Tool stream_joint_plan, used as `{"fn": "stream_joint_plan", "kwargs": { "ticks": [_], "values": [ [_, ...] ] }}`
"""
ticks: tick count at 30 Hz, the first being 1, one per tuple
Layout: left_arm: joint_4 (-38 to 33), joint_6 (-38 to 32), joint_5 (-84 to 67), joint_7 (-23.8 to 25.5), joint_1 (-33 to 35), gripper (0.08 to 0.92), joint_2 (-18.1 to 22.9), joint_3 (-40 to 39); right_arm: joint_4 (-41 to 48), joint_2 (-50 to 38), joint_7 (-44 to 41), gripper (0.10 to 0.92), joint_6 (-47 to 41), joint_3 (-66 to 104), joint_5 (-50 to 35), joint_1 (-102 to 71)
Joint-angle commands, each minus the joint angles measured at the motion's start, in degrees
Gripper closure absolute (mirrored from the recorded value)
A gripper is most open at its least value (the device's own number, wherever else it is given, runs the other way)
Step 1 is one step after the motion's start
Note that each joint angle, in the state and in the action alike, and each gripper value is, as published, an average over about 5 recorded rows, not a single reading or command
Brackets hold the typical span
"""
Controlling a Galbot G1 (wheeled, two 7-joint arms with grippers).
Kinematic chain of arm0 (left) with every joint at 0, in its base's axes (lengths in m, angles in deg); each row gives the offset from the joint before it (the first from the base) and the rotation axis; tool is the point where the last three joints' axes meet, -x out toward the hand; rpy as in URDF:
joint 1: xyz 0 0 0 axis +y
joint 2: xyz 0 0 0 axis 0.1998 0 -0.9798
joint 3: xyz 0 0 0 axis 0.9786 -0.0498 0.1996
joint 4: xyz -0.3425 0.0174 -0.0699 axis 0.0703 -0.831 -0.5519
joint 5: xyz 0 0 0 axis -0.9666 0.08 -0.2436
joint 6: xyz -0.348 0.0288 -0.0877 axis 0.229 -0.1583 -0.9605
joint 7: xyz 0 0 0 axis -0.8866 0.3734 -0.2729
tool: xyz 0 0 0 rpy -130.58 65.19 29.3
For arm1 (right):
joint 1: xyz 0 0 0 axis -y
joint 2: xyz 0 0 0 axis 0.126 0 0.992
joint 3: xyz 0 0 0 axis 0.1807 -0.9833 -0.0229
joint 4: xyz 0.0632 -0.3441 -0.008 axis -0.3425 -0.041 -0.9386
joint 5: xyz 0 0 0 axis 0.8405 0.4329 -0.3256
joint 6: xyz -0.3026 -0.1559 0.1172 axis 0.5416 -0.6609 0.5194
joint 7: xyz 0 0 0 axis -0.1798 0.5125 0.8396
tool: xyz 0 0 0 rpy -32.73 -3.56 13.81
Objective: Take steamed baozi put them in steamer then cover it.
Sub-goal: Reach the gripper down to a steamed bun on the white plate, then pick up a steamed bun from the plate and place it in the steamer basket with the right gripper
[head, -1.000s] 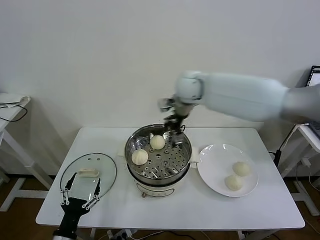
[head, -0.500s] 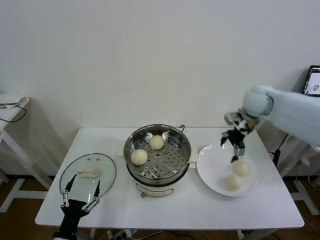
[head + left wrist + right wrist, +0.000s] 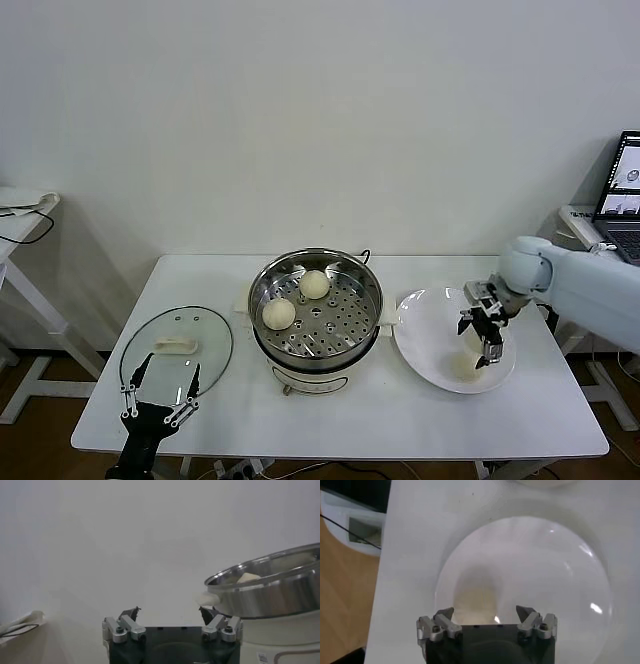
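The steamer stands mid-table with two baozi on its tray, one at the back and one at the left. On the white plate to its right, one baozi shows at the front. My right gripper hangs low over the plate, covering the spot behind it. In the right wrist view this gripper is open, with a blurred baozi lying between its fingers on the plate. My left gripper is open and idle at the table's front left.
A glass lid with a cream handle lies flat on the table left of the steamer, just beyond my left gripper. The left wrist view shows the steamer's steel wall to one side of the gripper. A laptop sits on a side table at far right.
My right gripper has swung from above the steamer to the plate and dropped down over the rear baozi there. The left arm has not moved.
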Motion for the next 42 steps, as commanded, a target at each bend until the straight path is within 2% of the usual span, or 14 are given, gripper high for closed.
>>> {"fn": "stream_joint_plan", "kwargs": {
  "ticks": [1,10,17,23,29,35,42],
  "values": [
    [0.09,-0.04,0.13,-0.03,0.04,0.177,0.0,0.03,1.07,-0.54,2.52,0.203,-0.42,3.37,2.09,-6.59],
    [0.2,-0.15,0.06,-0.09,0.05,0.177,0.08,0.19,2.36,-0.15,3.25,0.21,-0.56,3.88,2.58,-6.88],
    [-0.02,-0.03,0.02,-0.11,-0.04,0.177,0.11,0.19,2.12,-0.27,3.43,0.297,-0.53,4.24,2.41,-6.51],
    [-0.16,-0.02,-0.21,-0.11,-0.17,0.177,-0.04,0.13,-0.81,-1.11,2.47,0.323,0.87,2.64,1.74,-0.93],
    [-0.31,-0.02,-0.63,-0.1,-0.4,0.177,-0.43,0.0,-5.53,-1.44,-4.18,0.336,9.43,3.89,8.19,10.43],
    [-0.31,-0.1,-0.66,-0.07,-0.78,0.177,-0.52,-0.42,-11.15,5.0,-5.21,0.338,18.68,-1.89,1.36,28.73],
    [-0.67,-0.17,-0.72,-0.07,-0.75,0.177,-0.61,-0.56,-14.67,15.59,-2.2,0.328,30.89,-2.56,0.67,33.76]
  ]
}}
